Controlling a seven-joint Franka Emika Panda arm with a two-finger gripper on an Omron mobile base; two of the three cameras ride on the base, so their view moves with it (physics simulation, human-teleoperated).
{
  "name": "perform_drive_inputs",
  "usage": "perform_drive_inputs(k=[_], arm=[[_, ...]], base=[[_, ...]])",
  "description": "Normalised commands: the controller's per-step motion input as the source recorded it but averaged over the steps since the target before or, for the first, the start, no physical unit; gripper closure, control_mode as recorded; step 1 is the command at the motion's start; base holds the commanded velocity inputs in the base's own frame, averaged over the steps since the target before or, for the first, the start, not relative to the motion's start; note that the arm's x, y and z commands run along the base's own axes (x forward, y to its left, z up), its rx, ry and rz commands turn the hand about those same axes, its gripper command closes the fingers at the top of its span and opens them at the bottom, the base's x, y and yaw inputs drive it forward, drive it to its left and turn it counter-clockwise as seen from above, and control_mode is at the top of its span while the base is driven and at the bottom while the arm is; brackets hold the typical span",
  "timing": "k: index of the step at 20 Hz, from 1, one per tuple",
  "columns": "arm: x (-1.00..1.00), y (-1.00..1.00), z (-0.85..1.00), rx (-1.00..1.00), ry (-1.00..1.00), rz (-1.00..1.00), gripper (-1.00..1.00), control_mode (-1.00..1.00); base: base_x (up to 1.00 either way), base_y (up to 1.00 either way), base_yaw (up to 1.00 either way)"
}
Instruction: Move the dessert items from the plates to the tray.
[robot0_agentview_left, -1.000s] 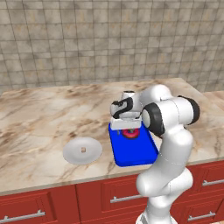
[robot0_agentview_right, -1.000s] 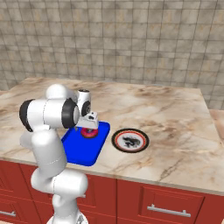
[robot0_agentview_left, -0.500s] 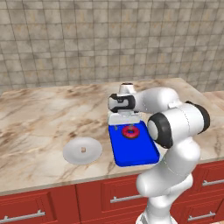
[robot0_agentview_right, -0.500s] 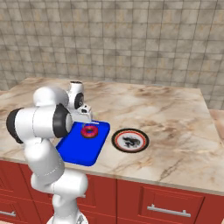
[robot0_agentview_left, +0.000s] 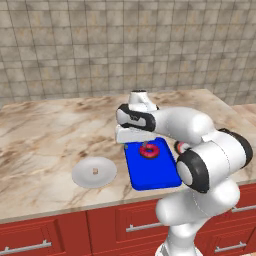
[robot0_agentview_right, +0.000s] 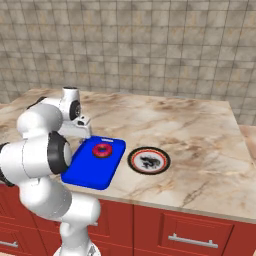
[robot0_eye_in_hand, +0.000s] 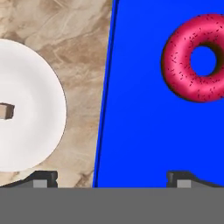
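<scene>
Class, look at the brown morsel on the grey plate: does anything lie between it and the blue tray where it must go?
Nothing visible does. The morsel sits on the grey plate, and bare counter separates that plate from the tray. The doughnut already lies on the tray, farther in.

The doughnut (robot0_agentview_left: 149, 150) lies in the tray (robot0_agentview_left: 150, 172), between two plates; the morsel (robot0_agentview_left: 95, 171) on the left plate (robot0_agentview_left: 85, 176).
</scene>
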Motion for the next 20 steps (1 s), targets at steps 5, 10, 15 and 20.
perform_drive_inputs(k=[5, 10, 15, 20], arm=[[-0.59, 0.49, 0.00, 0.00, -0.01, 0.00, -1.00, -1.00], [-0.35, 0.63, 0.00, 0.00, 0.00, -0.01, -1.00, -1.00], [-0.03, 0.67, 0.00, 0.00, 0.00, -0.03, -1.00, -1.00], [0.00, 0.56, -0.02, 0.00, 0.00, -0.01, -1.00, -1.00]], base=[[0.00, 0.00, 0.00], [0.00, 0.00, 0.00], [0.00, 0.00, 0.00], [0.00, 0.00, 0.00]])
